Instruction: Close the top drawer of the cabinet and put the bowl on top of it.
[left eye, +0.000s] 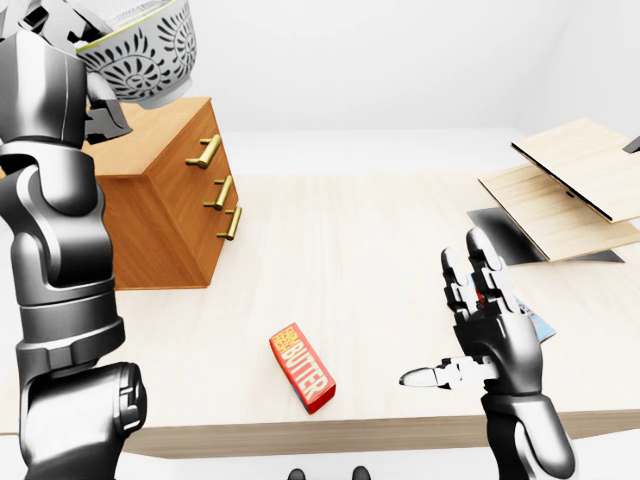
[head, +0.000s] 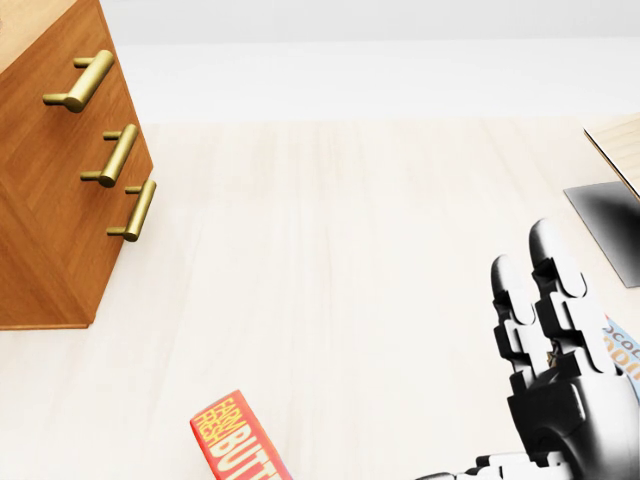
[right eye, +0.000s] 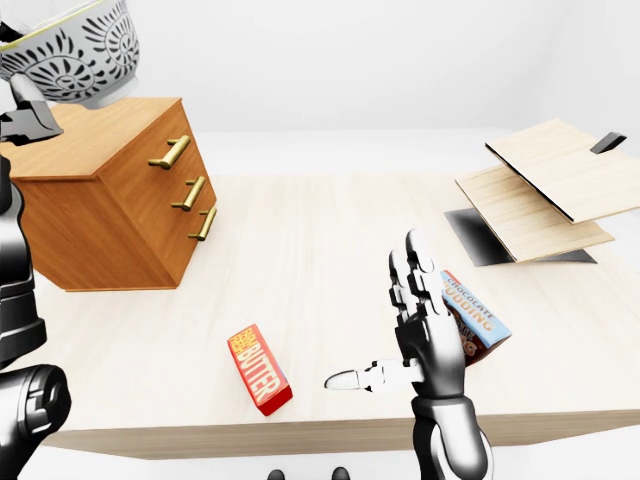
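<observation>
Overhead, left hand (left eye: 58, 24) grips the patterned bowl (left eye: 150, 52) above the wooden cabinet (left eye: 165, 195); right hand (left eye: 490, 340) hovers splayed and empty

cabinet (right eye: 100, 200) | top drawer (right eye: 150, 165) closed | bowl (right eye: 72, 48) patterned, upright, above cabinet

Bright, soft, even light is falling from above across all three views. The pale worktop (left eye: 360, 230) is washing out almost to white in the head view. The cabinet (left eye: 150, 235) is showing a lit top and a darker side face, and its brass handles (head: 78, 82) are glinting. A dark patch is lying under the tilted boards (left eye: 575, 165). Soft highlights are running along the glossy black arm (left eye: 60, 250) and the right hand's fingers (head: 548, 290). Edges are rendering crisp, including the pattern on the bowl (left eye: 150, 55).
</observation>
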